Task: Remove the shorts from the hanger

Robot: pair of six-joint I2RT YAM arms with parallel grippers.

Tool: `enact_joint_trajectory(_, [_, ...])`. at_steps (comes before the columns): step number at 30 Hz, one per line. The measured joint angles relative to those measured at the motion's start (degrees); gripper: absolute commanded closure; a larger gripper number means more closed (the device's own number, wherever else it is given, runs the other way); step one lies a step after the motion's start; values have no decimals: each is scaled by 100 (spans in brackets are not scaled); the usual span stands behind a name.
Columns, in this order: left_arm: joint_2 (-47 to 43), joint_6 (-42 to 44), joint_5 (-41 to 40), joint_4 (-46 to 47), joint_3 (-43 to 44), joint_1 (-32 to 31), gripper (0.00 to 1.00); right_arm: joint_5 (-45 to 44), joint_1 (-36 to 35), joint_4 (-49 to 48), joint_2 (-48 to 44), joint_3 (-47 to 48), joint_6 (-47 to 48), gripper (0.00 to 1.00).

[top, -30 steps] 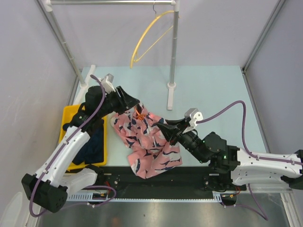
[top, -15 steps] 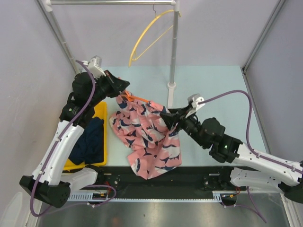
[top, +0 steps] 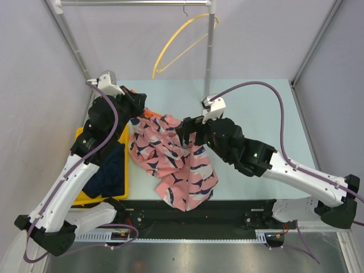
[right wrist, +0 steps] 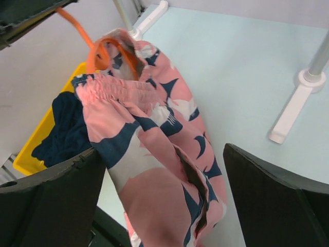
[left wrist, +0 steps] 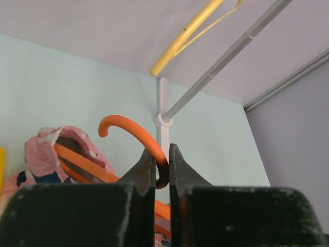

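Grip: left gripper (left wrist: 162, 154) clamps orange hanger (left wrist: 131, 128) by hook | right gripper (right wrist: 163, 154) agape, empty | advice: seize pink shorts (right wrist: 128, 98) at waistband, slide off.

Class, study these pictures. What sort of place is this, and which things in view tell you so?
Probably a robotics lab test cell: grey panel walls close in a pale table, a left arm and right arm are mounted at its near edge, and a clothes rail carries a yellow hanger.
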State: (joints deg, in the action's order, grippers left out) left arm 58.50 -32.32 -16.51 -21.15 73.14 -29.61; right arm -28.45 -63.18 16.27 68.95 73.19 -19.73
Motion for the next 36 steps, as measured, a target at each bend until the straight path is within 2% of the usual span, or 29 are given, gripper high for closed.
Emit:
enact_joint_trajectory(4, [-105,7,-358,2,-74,-87,100,-160,-345,72,337,409,162,0])
enact_joint_trajectory(12, [-109,57,-485,-76,-125,-103,100,-214,-584,254,1504,1762,588,2])
enact_joint_trajectory(15, [-131,90,-485,-127,-133,-103,100,-190,-649,223,1838,2009,688,11])
enact_joint_trajectory(18, [-186,94,-485,-210,-151,-103,100,-120,-619,210,2031,2028,708,26])
enact_joint_trajectory(19, [-212,98,-485,-227,-155,-103,100,-83,-588,203,2092,2028,702,37])
enact_joint_trajectory(21, [-271,114,-490,-254,-160,-103,100,-11,-538,186,2192,2028,667,41])
enact_joint_trajectory(24, [-345,133,-520,-251,-210,-105,100,52,-525,85,2251,2028,675,38])
enact_joint_trajectory(25, [-361,133,-531,-254,-223,-107,100,72,-527,57,2256,2028,678,33])
enact_joint_trajectory(26, [-376,131,-533,-251,-245,-109,100,94,-538,22,2256,2028,693,33])
enact_joint_trajectory(28, [-391,131,-533,-251,-284,-109,100,105,-531,-50,2260,2028,710,36])
enact_joint_trajectory(33, [-393,129,-531,-258,-354,-109,100,129,-518,-177,2352,2074,748,36])
enact_joint_trajectory(36, [-404,125,-529,-262,-385,-109,100,170,-494,-203,2389,2083,750,43])
